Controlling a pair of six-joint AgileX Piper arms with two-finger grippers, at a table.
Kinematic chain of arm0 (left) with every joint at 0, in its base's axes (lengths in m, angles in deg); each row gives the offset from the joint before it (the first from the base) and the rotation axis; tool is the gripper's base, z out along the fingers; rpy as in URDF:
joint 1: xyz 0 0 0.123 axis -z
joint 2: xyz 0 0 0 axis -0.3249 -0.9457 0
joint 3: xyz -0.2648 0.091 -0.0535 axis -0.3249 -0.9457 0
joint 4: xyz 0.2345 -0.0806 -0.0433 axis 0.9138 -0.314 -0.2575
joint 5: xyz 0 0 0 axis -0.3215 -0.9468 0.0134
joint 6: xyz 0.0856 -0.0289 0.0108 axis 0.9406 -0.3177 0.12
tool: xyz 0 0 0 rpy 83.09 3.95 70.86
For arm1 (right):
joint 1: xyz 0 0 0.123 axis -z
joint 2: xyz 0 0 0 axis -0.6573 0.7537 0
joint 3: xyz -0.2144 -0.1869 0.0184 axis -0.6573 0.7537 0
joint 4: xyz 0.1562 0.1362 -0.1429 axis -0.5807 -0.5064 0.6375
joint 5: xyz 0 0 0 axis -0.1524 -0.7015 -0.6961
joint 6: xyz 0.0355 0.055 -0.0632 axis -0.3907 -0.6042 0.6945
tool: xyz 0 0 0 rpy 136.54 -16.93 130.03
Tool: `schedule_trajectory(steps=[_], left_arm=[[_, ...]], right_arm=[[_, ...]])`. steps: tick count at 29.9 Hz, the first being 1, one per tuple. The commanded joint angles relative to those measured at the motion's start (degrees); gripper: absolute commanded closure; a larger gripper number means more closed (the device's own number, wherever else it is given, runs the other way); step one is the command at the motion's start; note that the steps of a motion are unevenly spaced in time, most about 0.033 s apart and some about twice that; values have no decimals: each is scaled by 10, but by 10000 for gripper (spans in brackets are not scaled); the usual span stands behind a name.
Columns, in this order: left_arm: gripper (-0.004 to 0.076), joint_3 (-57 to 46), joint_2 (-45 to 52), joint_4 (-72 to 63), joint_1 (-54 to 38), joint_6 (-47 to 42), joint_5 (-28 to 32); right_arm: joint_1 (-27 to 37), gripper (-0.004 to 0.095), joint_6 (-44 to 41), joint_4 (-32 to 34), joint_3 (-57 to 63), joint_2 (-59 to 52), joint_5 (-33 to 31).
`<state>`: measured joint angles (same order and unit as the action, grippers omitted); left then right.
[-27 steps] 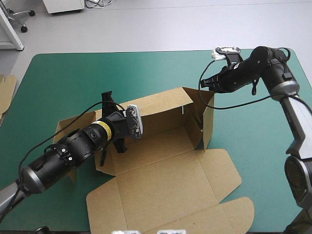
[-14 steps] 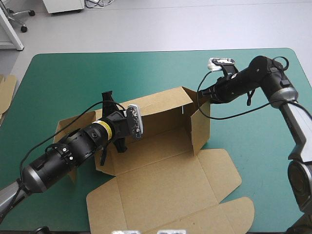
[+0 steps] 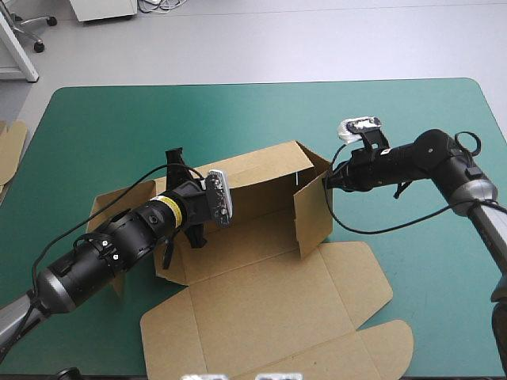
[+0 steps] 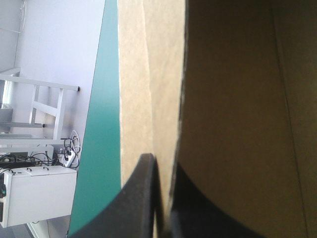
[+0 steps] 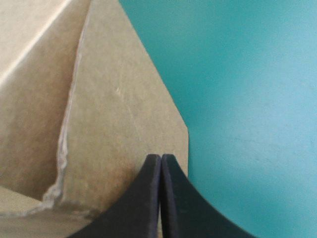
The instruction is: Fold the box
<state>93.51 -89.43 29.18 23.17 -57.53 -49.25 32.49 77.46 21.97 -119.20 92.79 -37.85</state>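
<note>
1. The box (image 3: 261, 261) sits mid-counter (image 3: 412, 261) — back wall (image 3: 261, 178) raised, lid (image 3: 269, 309) flat toward the near edge.
2. Left gripper (image 4: 162, 171): fingers pinching a wall. Right gripper (image 5: 161, 163): fingers pressed together against the upright right end flap (image 3: 313, 218).
3. Remaining — tucking the ends; roughly halfway, I judge.

1. The cover of the table (image 3: 119, 134) is teal-green and plain, without any pattern.
2. The box (image 3: 261, 277) is plain brown board. Its inner walls look darker brown in shadow, and in the right wrist view a pale, whitish line runs along one crease.
3. The left arm (image 3: 103, 253) is black with one yellow band near the wrist.
4. The right arm (image 3: 428, 158) is black, with a grey segment farther back.
5. The left gripper (image 4: 163, 164) and the right gripper (image 5: 161, 157) both have black fingers.
6. The edge of more board (image 3: 9, 150) at the table's left edge is the same brown.
</note>
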Motion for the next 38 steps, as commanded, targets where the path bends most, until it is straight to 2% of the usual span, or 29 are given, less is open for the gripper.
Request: schedule_trajectory(steps=[1,5,14,18,25,27,30,34,36,38], left_arm=[[738,-1,-2,-52,6,-18,-42],[738,-1,-2,-54,6,-17,-47],[738,-1,-2,-51,6,-16,-48],[738,-1,-2,-52,6,-16,-47],[738,-1,-2,-57,6,-20,-47],[738,-1,-2,-57,6,-20,-47],[738,-1,-2,-57,6,-21,-49],[738,-1,-2,-57,6,-23,-49],[738,-1,-2,-57,6,-23,-49],[738,-1,-2,-57,6,-23,-49]], right_arm=[[3,942,78,-75,25,-38,25],[3,942,138,-117,54,-52,31],[3,941,218,-158,108,-100,38],[3,941,231,-159,124,-101,41],[3,915,239,-152,125,-100,6],[2,860,246,-155,125,-98,6],[2,715,248,-160,124,-98,-2],[2,396,252,-160,124,-98,8],[2,288,252,-172,124,-97,14],[2,242,252,-184,124,-97,14]])
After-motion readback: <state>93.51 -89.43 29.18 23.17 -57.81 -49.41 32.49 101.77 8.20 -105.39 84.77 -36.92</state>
